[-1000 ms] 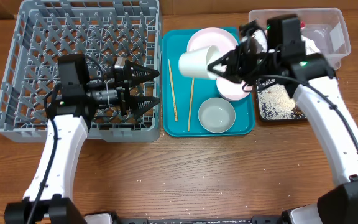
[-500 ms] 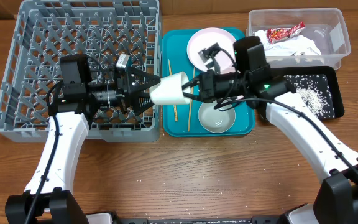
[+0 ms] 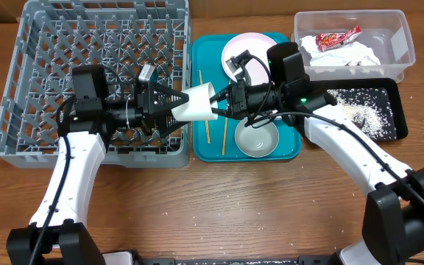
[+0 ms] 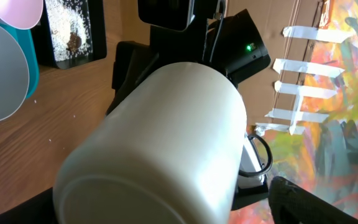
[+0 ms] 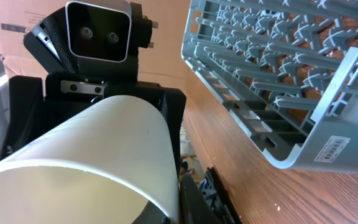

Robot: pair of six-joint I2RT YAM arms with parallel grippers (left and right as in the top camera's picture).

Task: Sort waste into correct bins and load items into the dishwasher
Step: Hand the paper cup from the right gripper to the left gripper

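The small white cup (image 3: 196, 103) lies on its side in the air over the gap between the grey dish rack (image 3: 20, 110) and the teal tray (image 3: 201, 151). My right gripper (image 3: 220, 101) is shut on its rim, as the right wrist view (image 5: 185, 193) shows. My left gripper (image 3: 175, 107) is open, one finger on each side of the cup's base (image 4: 160, 143). A pale pink plate (image 3: 241, 51), one white bowl (image 3: 257, 138) and two chopsticks (image 3: 205, 129) lie on the teal tray. A second bowl is hidden.
The clear tub (image 3: 402, 40) at the back right holds a red wrapper (image 3: 338, 37) and a white napkin (image 3: 348, 53). The black tray (image 3: 390, 94) in front of it holds rice grains (image 3: 363, 112). A few grains lie on the wooden table near the front.
My right arm carried the cup left from over the teal tray to my left gripper. The cup's base now sits between the left fingers.
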